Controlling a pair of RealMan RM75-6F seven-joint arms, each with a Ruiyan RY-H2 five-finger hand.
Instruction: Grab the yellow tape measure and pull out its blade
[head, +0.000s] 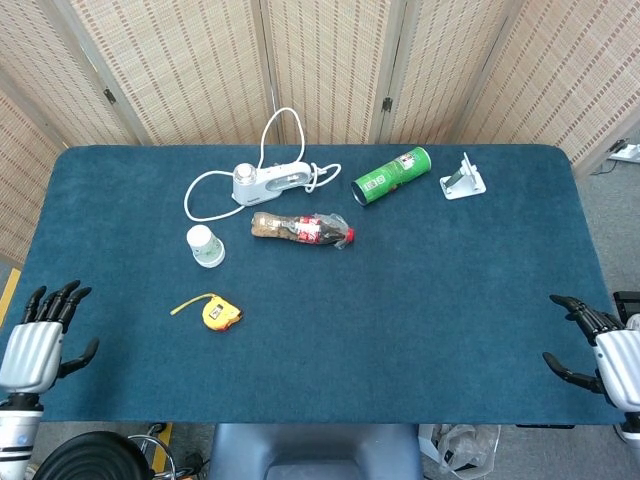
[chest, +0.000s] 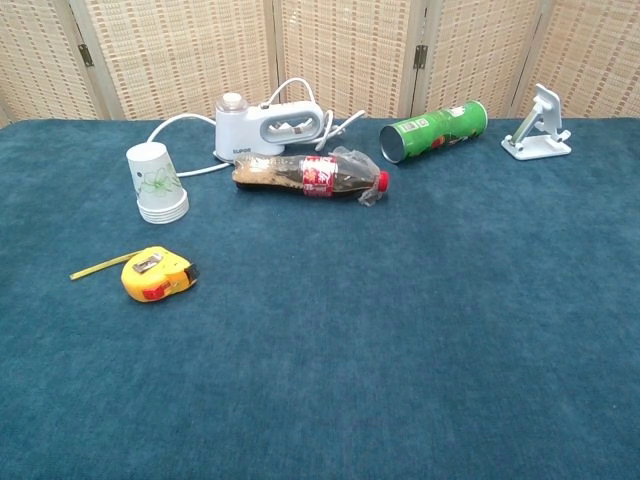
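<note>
The yellow tape measure (head: 221, 315) (chest: 156, 275) lies on the blue table's left front part, a short length of its yellow blade (head: 188, 303) (chest: 97, 268) sticking out to the left. My left hand (head: 38, 340) hovers at the table's front left edge, fingers spread and holding nothing, well to the left of the tape measure. At the front right edge my right hand (head: 606, 350) is also spread and holds nothing. The chest view shows neither hand.
A stack of paper cups (head: 206, 245) (chest: 157, 183) stands behind the tape measure. Further back lie a cola bottle (head: 300, 229) (chest: 308, 174), a white corded appliance (head: 265, 179) (chest: 264, 131), a green can (head: 391, 175) (chest: 433, 130) and a white stand (head: 462, 178) (chest: 538, 124).
</note>
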